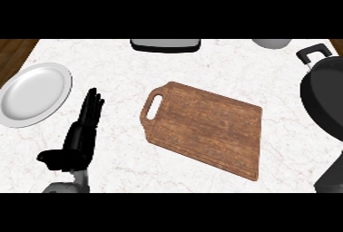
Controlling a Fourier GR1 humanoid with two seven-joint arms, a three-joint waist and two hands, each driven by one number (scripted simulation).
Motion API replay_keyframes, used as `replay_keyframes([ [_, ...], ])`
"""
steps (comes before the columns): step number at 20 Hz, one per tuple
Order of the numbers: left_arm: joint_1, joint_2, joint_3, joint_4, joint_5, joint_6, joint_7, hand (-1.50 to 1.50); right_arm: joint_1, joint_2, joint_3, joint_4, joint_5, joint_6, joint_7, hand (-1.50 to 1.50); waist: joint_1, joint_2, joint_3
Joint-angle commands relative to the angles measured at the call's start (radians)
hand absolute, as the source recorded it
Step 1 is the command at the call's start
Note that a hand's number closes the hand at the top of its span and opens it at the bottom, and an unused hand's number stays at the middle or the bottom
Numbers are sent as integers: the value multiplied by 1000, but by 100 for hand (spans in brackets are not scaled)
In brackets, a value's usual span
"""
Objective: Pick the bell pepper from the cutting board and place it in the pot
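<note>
The wooden board (204, 129) lies tilted in the middle of the marble counter (120, 63), its handle slot toward the upper left, and its top is bare: no pepper shows on it or anywhere else in view. Right of the board, at the view's edge, sits the black pot (321, 97), cut off by the frame, with a handle loop at its upper end; whether the pepper is inside it cannot be told, since only part of the dark interior shows. Left of the board, the left hand (80, 131) stands with fingers straight and pointing up, released and holding nothing. Farther left of the board lies a white plate (33, 94), apart from the hand. Below the pot, at the lower right corner, a grey forearm (331, 179) enters the frame; the right hand itself is out of sight. Above the board, at the counter's far edge, a dark tray-like thing (165, 44) and a pale grey round thing (272, 43) are partly visible.
</note>
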Motion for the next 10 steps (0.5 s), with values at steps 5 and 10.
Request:
replay_keyframes([
  [5, -10, 2, 14, 56, 8, -20, -33, 0, 129, 0, 100, -78, -37, -147, 156, -150, -3, -4, -2],
  [10, -1, -2, 6, 9, -10, 7, 0, 0, 220, 0, 164, -125, -58, -101, 212, -150, -2, -6, -1],
])
